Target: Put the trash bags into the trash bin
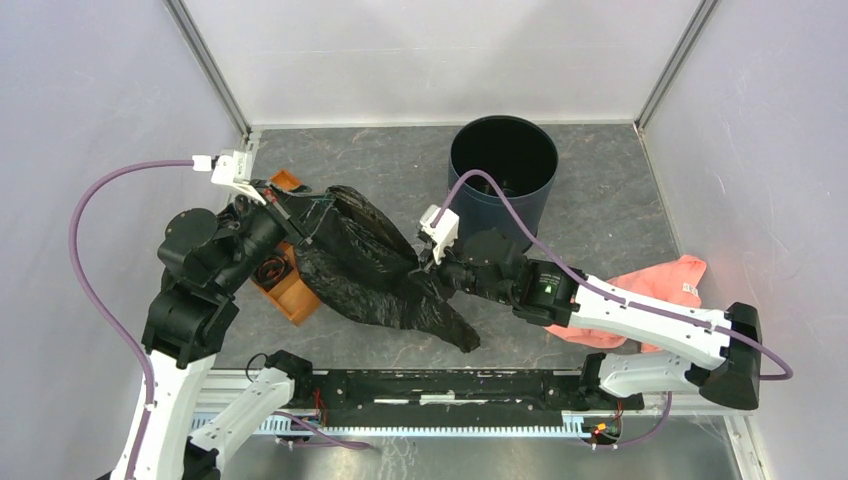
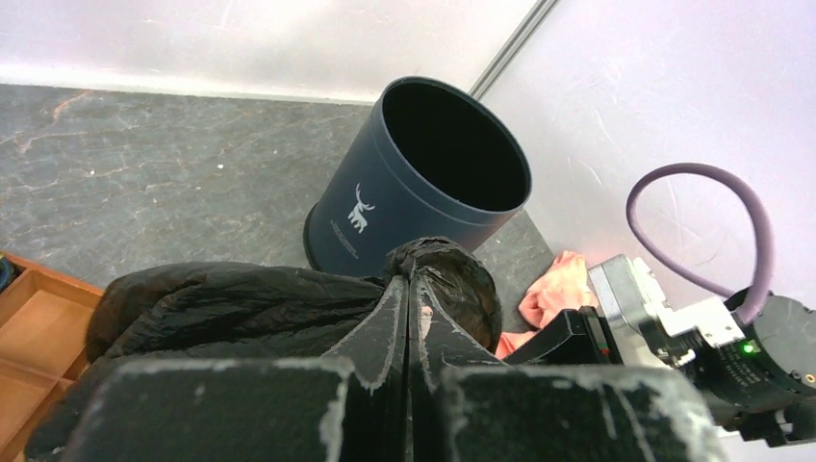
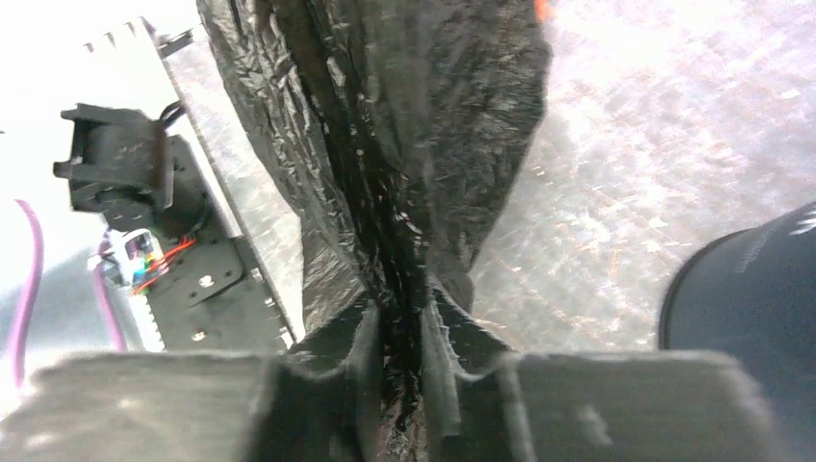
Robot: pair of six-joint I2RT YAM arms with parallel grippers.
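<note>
One big black trash bag (image 1: pixel 385 270) hangs stretched between my two grippers above the left-centre of the table. My left gripper (image 1: pixel 303 228) is shut on the bag's upper left part; in the left wrist view the jaws (image 2: pixel 412 289) are pressed together with a wad of bag (image 2: pixel 241 308) at the tips. My right gripper (image 1: pixel 430 268) is shut on the bag's right side; in the right wrist view the film (image 3: pixel 385 125) is pinched between the fingers (image 3: pixel 399 327) and hangs away from them. The navy trash bin (image 1: pixel 503 175) stands upright and open at the back, behind the right gripper.
An orange compartment tray (image 1: pixel 287 290) sits under the left gripper, partly covered by the bag. A pink cloth (image 1: pixel 665 285) lies at the right under the right arm. The bin also shows in the left wrist view (image 2: pixel 385 207) and in the right wrist view (image 3: pixel 760 289).
</note>
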